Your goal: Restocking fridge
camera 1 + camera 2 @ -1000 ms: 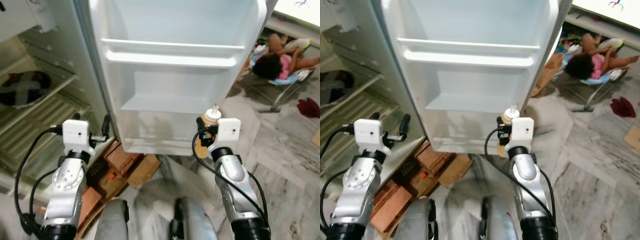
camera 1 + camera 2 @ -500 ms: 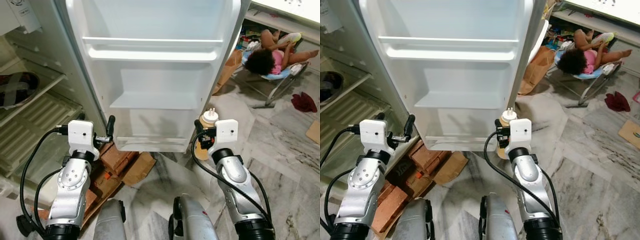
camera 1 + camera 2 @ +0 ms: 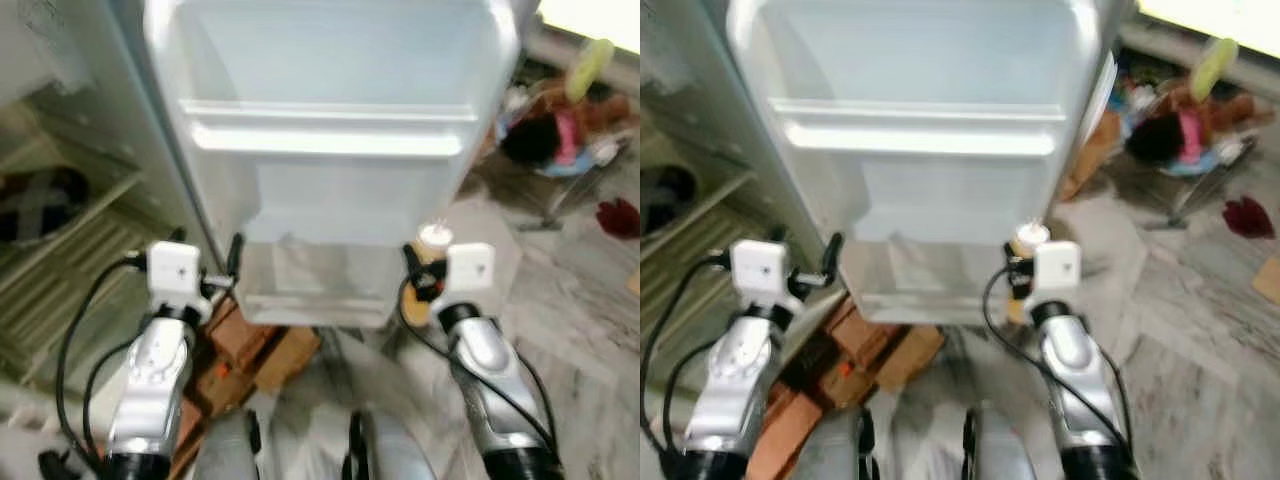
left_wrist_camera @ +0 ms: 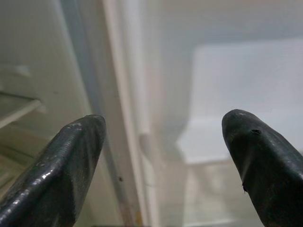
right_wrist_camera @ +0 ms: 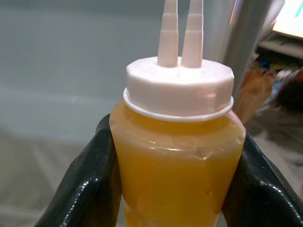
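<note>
While the right gripper clamps the upright yellow sauce bottle beside the open fridge door, the left gripper hangs spread by the door's hinge edge.

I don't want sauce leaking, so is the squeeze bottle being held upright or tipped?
Upright. In the right wrist view the yellow sauce squeeze bottle sits between the right pincer fingers, white twin-nozzle cap on top.
</note>
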You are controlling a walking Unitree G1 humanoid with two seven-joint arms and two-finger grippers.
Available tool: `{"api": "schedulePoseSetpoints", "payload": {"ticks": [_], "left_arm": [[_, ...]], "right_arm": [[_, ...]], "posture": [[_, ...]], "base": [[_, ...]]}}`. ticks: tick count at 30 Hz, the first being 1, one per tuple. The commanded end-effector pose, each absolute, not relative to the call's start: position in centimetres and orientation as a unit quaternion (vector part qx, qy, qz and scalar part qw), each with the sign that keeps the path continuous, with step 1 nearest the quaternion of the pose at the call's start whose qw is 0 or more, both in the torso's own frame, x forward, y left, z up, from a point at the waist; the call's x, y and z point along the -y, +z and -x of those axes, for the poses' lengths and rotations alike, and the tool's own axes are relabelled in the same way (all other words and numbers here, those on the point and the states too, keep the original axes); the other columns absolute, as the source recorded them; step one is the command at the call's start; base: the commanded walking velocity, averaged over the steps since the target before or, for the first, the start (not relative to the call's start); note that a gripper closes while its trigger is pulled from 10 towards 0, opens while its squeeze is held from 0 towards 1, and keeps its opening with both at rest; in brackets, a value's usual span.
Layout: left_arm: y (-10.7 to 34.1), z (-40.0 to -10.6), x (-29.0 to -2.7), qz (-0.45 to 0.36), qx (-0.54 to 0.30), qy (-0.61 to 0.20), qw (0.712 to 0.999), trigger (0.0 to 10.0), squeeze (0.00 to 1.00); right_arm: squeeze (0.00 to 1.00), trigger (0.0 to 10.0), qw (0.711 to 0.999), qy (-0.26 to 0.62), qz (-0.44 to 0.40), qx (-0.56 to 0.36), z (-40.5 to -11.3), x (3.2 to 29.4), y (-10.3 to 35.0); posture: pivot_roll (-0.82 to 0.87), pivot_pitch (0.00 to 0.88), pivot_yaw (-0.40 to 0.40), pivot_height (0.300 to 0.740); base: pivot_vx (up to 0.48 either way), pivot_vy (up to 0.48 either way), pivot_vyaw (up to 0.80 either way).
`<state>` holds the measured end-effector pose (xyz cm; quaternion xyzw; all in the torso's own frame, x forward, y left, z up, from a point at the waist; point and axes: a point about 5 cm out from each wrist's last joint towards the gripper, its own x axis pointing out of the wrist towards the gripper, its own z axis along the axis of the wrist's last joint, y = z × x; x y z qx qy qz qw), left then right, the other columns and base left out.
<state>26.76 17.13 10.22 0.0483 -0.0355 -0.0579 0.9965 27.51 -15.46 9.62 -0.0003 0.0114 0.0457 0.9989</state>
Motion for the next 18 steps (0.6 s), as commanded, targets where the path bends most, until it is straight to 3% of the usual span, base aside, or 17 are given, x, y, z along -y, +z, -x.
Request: {"api": "schedulePoseSetpoints", "payload": {"ticks": [1,9,18], "left_arm": [[10.18,-26.57,-18.17,-0.057,0.030,-0.042,0.997,10.0,0.00],[9.92,-26.15,-18.58,-0.064,0.019,-0.029,0.997,10.0,0.00],[10.47,-27.08,-18.56,-0.065,0.024,-0.026,0.997,10.0,0.00]], "right_arm": [[0.00,10.0,0.998,0.059,-0.005,0.011,-27.72,14.48,10.57],[0.00,10.0,0.998,0.061,-0.013,0.006,-27.47,13.91,10.24],[0.00,10.0,0.998,0.058,-0.019,0.010,-27.95,13.98,10.39]], "posture": [[0.00,0.147,-0.055,0.665],[0.01,0.152,-0.056,0.665],[0.02,0.155,-0.046,0.600]], "base": [[0.000,0.000,0.00],[0.000,0.000,0.00],[0.000,0.000,0.00]]}}
